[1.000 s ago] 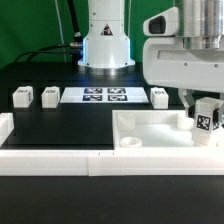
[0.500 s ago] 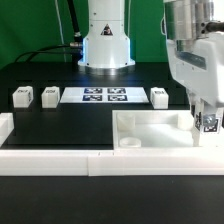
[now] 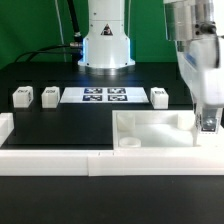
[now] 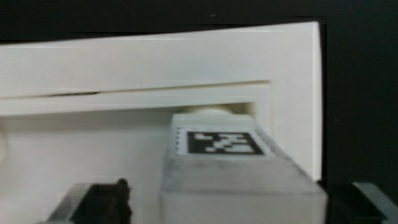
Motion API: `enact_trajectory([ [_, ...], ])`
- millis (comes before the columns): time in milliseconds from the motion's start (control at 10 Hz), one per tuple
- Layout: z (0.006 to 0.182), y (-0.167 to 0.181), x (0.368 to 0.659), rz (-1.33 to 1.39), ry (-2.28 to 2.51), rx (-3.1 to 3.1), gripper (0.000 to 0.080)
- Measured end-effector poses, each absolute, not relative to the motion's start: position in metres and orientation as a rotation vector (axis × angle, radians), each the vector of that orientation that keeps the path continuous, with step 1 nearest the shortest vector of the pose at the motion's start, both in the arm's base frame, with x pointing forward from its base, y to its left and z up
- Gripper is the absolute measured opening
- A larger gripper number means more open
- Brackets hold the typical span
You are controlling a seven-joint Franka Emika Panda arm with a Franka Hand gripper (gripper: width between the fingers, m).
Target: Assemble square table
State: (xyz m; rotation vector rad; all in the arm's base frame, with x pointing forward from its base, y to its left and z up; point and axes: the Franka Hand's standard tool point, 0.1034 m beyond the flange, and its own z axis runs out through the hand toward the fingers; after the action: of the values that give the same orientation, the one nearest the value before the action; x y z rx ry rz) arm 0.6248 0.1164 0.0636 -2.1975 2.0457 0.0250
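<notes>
Squareness matters now: with the small white tagged leg block (image 4: 228, 165) upright in a corner of the large white ribbed plastic slab (image 3: 150, 128), at the exterior view's lower right, and the gripper (image 4: 240, 205) seemingly spread clear of it, I'd close evenly before turning.

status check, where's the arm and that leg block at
Fingers either side of small white tagged leg block, grip unconfirmed. Block low at exterior view's right corner of large white ribbed square slab. Nothing seen blocking.
</notes>
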Motion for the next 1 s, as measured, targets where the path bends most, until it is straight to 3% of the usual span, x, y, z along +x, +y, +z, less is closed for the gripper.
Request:
enact_trajectory([
  [100,0.0635,0.1193,0.6248,-0.005,1.855,-2.365,0.0559],
  [200,0.0633,0.1204,0.6250,-0.028,1.682,-2.490,0.0630],
  [400,0.0632,0.1192,0.6252,-0.043,1.514,-2.598,0.0649],
  [900,0.0622,0.1153,0.6287,-0.118,0.621,-2.983,0.0649],
  [1000,0.0622,0.1158,0.6286,-0.116,0.658,-2.974,0.0568],
])
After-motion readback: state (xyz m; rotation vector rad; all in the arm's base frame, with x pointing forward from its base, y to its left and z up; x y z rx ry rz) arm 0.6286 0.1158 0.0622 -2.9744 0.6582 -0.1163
